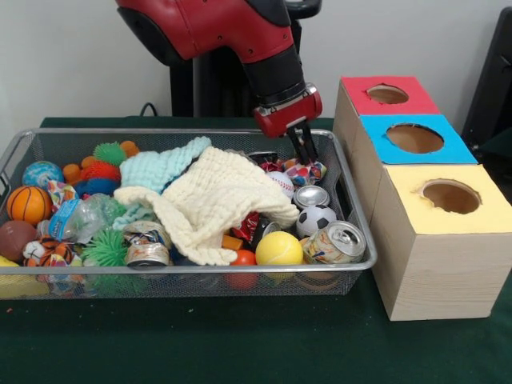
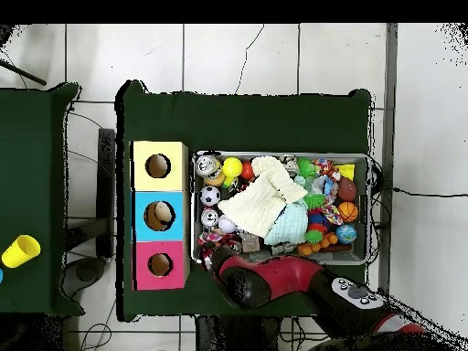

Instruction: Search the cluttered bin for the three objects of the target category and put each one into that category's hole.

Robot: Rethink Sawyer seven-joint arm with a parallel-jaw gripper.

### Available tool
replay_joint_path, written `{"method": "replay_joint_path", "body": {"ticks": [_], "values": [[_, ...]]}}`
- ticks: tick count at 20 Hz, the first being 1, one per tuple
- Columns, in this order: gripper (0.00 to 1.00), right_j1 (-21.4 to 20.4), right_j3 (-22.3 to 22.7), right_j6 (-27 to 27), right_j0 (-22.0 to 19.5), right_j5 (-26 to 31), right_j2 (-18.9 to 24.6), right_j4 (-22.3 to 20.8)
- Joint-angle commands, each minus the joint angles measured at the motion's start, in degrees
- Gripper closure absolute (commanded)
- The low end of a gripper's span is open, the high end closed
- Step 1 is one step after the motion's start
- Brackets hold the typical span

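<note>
The wire mesh bin (image 1: 200, 268) stands on the green table, full of balls, cans and cloths; it also shows in the overhead view (image 2: 370, 212). A small white fabric piece with coloured spots (image 1: 306, 171) lies at the bin's far right corner. My gripper (image 1: 306, 157) slants down onto it, its tip touching it. In the overhead view the arm (image 2: 265, 279) covers the gripper and that corner. What looks like another spotted piece (image 1: 60, 193) lies by the basketball (image 1: 28, 204) at the left. Any others are hidden.
A wooden box with a red hole (image 1: 388, 94), a blue hole (image 1: 414, 138) and a yellow hole (image 1: 450, 196) stands right of the bin. A cream waffle cloth (image 1: 216, 200) and a mint-green cloth (image 1: 164, 166) cover the bin's middle. Cans (image 1: 336, 242) and balls lie near the gripper.
</note>
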Motion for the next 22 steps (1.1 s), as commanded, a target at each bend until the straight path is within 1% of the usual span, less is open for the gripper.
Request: {"method": "replay_joint_path", "body": {"ticks": [1,3,4,6,7,8,10,15,19,22], "values": [[1.00,-0.4,0.1,7.4,0.6,-2.1,-0.5,-1.1],[1.00,-3.0,1.7,7.3,-0.5,1.3,2.4,1.4],[1.00,-7.2,4.1,7.7,-1.1,4.6,4.9,4.3],[1.00,-12.9,7.1,8.7,-1.8,9.0,8.1,9.0],[1.00,-14.2,7.8,8.7,-2.1,9.8,8.9,10.2],[1.00,-16.5,9.1,8.7,-2.5,12.0,10.3,12.3],[1.00,-17.8,10.0,8.6,-2.8,13.1,11.1,14.2],[1.00,-21.6,12.6,8.6,-2.7,13.3,11.8,17.3],[1.00,-23.2,14.3,8.2,-3.3,13.6,12.6,19.2],[1.00,-23.5,15.6,7.9,-4.8,13.5,13.7,20.3]]}}
